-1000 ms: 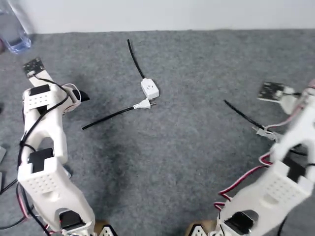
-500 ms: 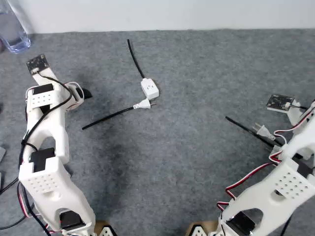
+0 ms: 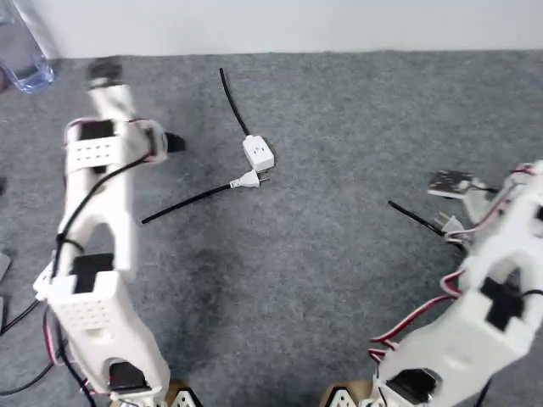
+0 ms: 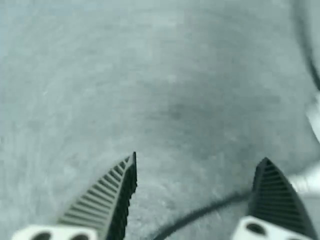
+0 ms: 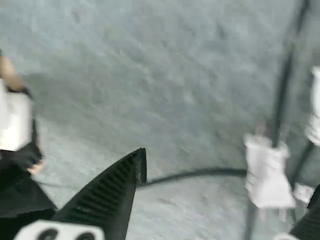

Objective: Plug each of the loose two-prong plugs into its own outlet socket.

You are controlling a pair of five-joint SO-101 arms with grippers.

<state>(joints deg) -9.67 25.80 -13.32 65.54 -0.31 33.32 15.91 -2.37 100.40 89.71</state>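
A white outlet socket (image 3: 258,153) on a black cord lies at the middle back of the grey carpet. Just in front of it lies a white two-prong plug (image 3: 248,179), prongs to the right, its black cord (image 3: 182,203) trailing to the left. My left gripper (image 3: 170,142) hangs to the left of the socket; in its wrist view it (image 4: 199,158) is open over bare carpet and a stretch of cord (image 4: 200,212). A second plug (image 3: 447,225) lies at the right by my right arm. My right gripper (image 5: 230,172) is open, with a white plug (image 5: 267,170) between its fingers, untouched.
A clear plastic container (image 3: 21,59) stands at the back left corner. A white wall runs along the far edge of the carpet (image 3: 339,119). Loose wires hang by both arm bases. The left arm (image 5: 15,130) shows far off in the right wrist view.
The left arm has swung farther back and rightward, bringing its gripper closer to the socket. The right arm has shifted left over the right-hand plug.
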